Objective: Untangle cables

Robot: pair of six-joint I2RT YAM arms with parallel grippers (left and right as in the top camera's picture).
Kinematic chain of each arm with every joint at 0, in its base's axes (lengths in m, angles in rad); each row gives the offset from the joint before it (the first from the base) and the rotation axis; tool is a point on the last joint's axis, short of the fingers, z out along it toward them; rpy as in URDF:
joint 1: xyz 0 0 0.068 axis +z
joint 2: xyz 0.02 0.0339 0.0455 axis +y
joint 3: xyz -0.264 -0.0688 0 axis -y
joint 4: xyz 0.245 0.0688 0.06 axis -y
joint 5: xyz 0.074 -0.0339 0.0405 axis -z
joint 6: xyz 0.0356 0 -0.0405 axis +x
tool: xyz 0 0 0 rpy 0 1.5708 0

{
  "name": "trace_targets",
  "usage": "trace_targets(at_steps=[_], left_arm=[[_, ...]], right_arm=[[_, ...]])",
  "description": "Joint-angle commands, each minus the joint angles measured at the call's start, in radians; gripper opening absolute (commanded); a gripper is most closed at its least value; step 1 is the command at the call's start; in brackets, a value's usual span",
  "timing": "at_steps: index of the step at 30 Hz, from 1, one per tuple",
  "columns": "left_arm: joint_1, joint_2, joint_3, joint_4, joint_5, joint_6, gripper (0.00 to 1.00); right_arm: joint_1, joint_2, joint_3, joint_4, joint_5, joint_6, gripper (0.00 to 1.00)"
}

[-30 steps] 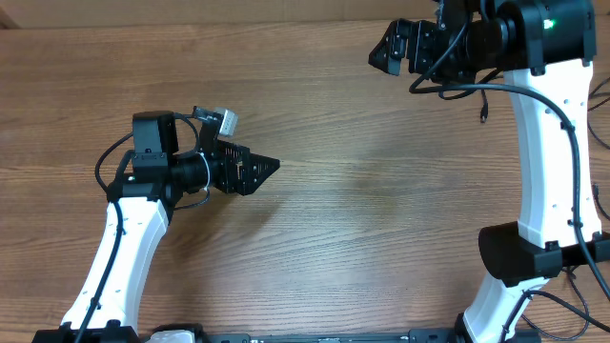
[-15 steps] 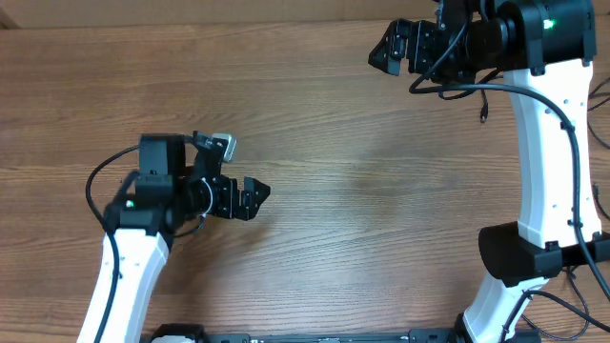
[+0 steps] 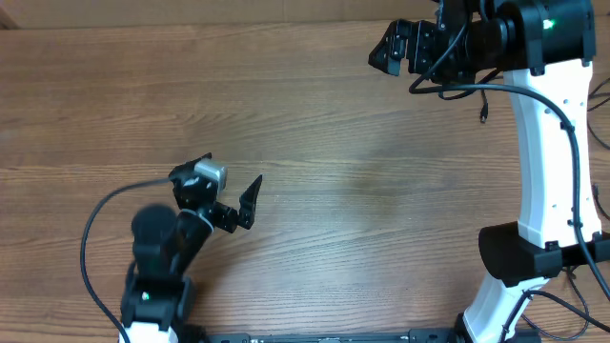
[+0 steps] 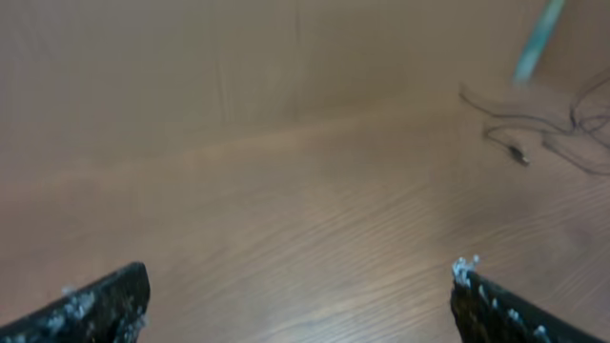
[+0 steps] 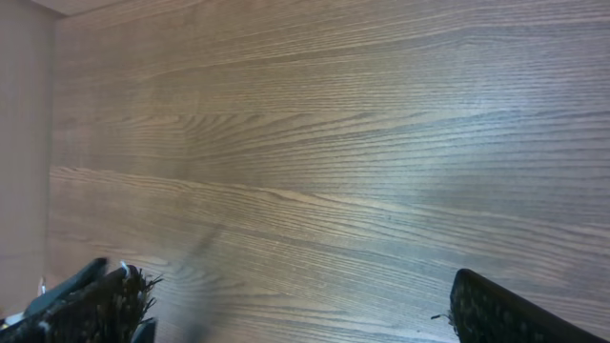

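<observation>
The cables (image 4: pixel 562 133) show in the left wrist view as thin black cords looped on the table at the far right, with a small plug end (image 4: pixel 518 152). In the overhead view a thin black cord with a small plug tip (image 3: pixel 484 114) shows beside the right arm. My left gripper (image 3: pixel 243 205) is open and empty over bare wood near the front left, far from the cables; its fingers frame the left wrist view (image 4: pixel 300 295). My right gripper (image 3: pixel 391 48) is open and empty, raised at the back; the right wrist view (image 5: pixel 295 305) shows only wood between its fingers.
The wooden table (image 3: pixel 334 171) fills the view. The right arm's white column (image 3: pixel 543 162) and base (image 3: pixel 519 252) stand at the right. More thin black cords run off the right edge (image 3: pixel 602 133). A wall or board rises behind the table (image 4: pixel 238 57).
My left arm has pulled back toward the front edge and turned, and its gripper has stayed open. The right arm has not moved.
</observation>
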Motion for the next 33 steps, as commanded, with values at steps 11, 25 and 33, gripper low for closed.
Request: trace_targets(at_steps=[11,25,33], left_arm=[[0.026,-0.309,-0.328,0.445,-0.088,0.014,1.00],[0.131,-0.576,-0.328,-0.090,-0.107,0.032,1.00],[0.131,-0.683,-0.328,-0.235,-0.168,0.039,1.00]], right_arm=[[-0.001,-0.008,0.004,0.006,0.003,0.000,1.00],[-0.001,-0.008,0.004,0.006,0.003,0.000,1.00],[-0.001,-0.008,0.004,0.006,0.003,0.000,1.00]])
